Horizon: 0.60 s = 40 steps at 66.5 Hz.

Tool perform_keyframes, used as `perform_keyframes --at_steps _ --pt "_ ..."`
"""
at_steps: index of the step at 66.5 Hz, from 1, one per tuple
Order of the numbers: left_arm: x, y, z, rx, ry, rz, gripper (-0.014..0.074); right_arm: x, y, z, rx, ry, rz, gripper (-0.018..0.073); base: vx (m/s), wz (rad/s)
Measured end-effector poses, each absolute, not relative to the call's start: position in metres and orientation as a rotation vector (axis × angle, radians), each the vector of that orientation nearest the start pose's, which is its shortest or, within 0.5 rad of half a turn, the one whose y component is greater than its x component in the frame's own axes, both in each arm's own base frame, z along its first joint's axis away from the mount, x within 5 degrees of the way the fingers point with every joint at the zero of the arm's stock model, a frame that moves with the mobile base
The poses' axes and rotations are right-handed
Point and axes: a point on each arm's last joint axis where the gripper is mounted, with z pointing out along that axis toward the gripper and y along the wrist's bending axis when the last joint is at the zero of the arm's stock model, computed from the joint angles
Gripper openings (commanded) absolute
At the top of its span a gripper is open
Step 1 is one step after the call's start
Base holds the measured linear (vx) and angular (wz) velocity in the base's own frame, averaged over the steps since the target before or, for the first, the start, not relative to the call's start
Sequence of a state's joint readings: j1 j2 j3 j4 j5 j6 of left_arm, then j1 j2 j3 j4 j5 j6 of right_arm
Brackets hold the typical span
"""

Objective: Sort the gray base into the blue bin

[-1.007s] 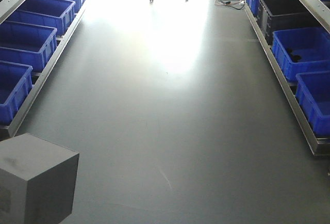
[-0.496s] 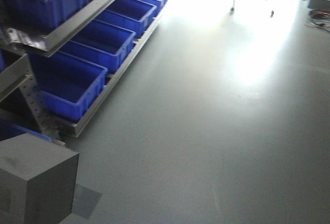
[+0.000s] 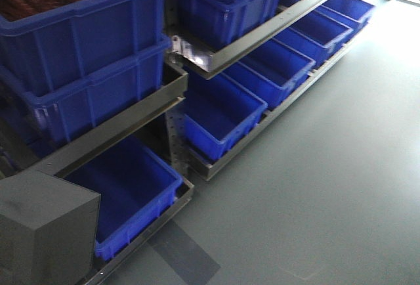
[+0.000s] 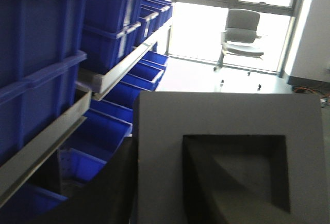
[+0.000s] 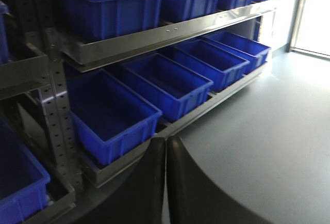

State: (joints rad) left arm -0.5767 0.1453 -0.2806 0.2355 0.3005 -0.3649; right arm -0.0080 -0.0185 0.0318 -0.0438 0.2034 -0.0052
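1. The gray base (image 3: pixel 42 232) sits at the near left corner of the front view. In the left wrist view it fills the lower right of the frame with its square recess facing the camera (image 4: pixel 227 157).
2. The left gripper (image 4: pixel 216 193) is judged clamped on the gray base. Two dark fingers show, one at the block's left side and one at its recess.
3. The right gripper (image 5: pixel 166 182) has its fingers pressed together, holding nothing.
4. Change: earlier the front view looked straight down the open aisle, with racks on both sides. It now faces the left rack at a slant, and the block keeps the same place in frame. The robot has turned while carrying it.
5. Consequence: the transport turn appears still under way. The blue bin (image 3: pixel 141 222), open on the lowest level, lies just beside the block under the shelf rail (image 3: pixel 118 124). It is the likely drop point, though this cannot be confirmed.
6. Farther right, a second floor-level crate (image 3: pixel 220 117) is also open.
7. The block is not yet over any crate, so the placement remains to be done.
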Motion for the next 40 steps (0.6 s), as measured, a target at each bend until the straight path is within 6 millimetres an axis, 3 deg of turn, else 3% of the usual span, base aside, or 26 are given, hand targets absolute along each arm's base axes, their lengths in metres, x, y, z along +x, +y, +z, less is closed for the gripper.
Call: perform_keyframes --at_steps 40 --pt "0.0507 -0.0255 0.2724 0.308 1.635 -0.489 -0.0007 0.0556 -0.0013 0.185 -0.023 1.7 -0.046 -0.0005 0.19 0.81"
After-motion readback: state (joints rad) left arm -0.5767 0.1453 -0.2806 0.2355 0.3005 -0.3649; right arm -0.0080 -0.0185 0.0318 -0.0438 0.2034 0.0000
